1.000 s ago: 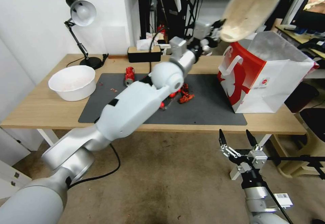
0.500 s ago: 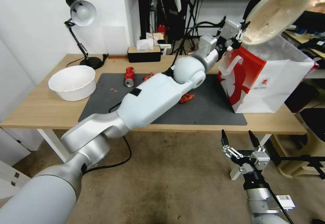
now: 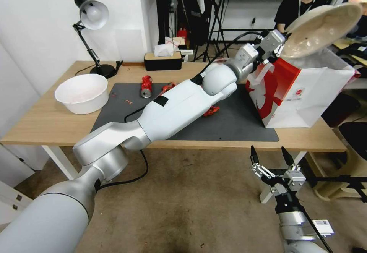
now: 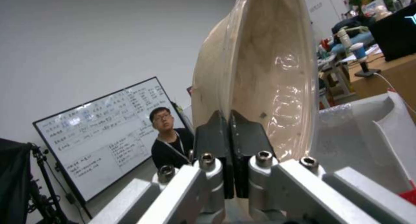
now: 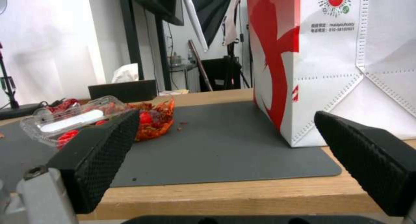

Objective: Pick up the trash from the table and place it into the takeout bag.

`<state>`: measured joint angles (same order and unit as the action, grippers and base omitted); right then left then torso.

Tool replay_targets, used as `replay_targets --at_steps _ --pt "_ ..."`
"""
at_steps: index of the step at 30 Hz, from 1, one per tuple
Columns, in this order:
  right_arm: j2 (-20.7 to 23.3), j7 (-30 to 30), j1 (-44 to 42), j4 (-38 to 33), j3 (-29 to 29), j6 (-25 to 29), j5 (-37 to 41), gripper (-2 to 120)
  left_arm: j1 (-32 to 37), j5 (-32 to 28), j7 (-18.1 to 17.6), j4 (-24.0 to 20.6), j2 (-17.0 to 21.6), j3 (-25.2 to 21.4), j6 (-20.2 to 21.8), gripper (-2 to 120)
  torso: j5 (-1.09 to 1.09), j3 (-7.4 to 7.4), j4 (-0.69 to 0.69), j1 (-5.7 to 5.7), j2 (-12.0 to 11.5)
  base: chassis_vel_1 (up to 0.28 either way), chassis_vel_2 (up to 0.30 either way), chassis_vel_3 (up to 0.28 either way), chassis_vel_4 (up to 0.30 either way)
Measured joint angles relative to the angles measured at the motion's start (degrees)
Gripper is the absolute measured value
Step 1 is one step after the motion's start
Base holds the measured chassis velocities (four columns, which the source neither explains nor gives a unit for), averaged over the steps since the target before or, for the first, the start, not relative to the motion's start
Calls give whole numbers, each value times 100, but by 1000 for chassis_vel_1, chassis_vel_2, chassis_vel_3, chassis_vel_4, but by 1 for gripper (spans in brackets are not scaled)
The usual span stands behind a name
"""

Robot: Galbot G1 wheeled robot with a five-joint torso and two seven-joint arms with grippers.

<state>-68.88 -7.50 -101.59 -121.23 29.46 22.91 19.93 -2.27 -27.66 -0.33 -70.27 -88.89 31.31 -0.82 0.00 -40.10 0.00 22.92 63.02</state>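
Note:
My left gripper (image 3: 281,46) is shut on the rim of the round beige bowl (image 3: 323,29), holding it tilted over the open top of the takeout bag (image 3: 302,88). In the left wrist view the dark fingers (image 4: 214,133) pinch the bowl (image 4: 260,71) edge, with the bag's silvery inside (image 4: 359,129) below. A crushed red drink can (image 3: 146,86) lies on the dark mat (image 3: 233,125) of the table (image 3: 46,125). My right gripper (image 3: 269,159) hangs open in front of the table's front edge, facing the bag (image 5: 325,61).
A large white bowl (image 3: 81,92) sits at the table's left, a desk lamp (image 3: 91,16) and a black tissue box (image 3: 162,60) at the back. A clear tray (image 5: 73,120) and red scraps (image 3: 210,111) lie mid-mat under my left arm.
My left arm has swung the beige bowl to the right and slightly down, from beside the bag to over its opening. The right arm has stayed where it was.

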Motion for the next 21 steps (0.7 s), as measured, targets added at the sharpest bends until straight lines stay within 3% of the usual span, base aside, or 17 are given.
replay_targets --at_steps 4,9,12,14,15,17,20,21 --pt "4 0 4 2 2 2 5 100 3 13 -9 -51 14 74 7 21 0 0 0 0 0 0 0 0 0" --pt "6 0 4 2 3 3 7 100 13 7 -14 -59 17 82 10 32 0 0 0 0 0 0 0 0 0" --pt "2 0 6 5 3 4 8 100 34 -15 -31 -103 37 73 9 50 0 0 0 0 0 0 0 0 0" --pt "1 -1 8 5 2 5 8 100 40 -20 -52 -114 51 62 9 53 0 0 0 0 0 0 0 0 0" --pt "0 0 11 4 0 5 8 100 65 -33 -109 -147 83 34 9 60 0 0 0 0 0 0 0 0 0" --pt "-2 -1 14 4 -3 5 8 100 122 -98 -169 -254 149 -5 27 65 0 0 -1 0 0 0 0 0 0" --pt "15 -1 3 -29 -16 -6 6 100 418 -662 -519 -886 554 -96 197 78 -1 0 0 0 1 0 0 0 0" --pt "15 -1 3 -29 -16 -6 6 100 418 -662 -519 -886 554 -96 197 78 -1 0 0 0 1 0 0 0 0"
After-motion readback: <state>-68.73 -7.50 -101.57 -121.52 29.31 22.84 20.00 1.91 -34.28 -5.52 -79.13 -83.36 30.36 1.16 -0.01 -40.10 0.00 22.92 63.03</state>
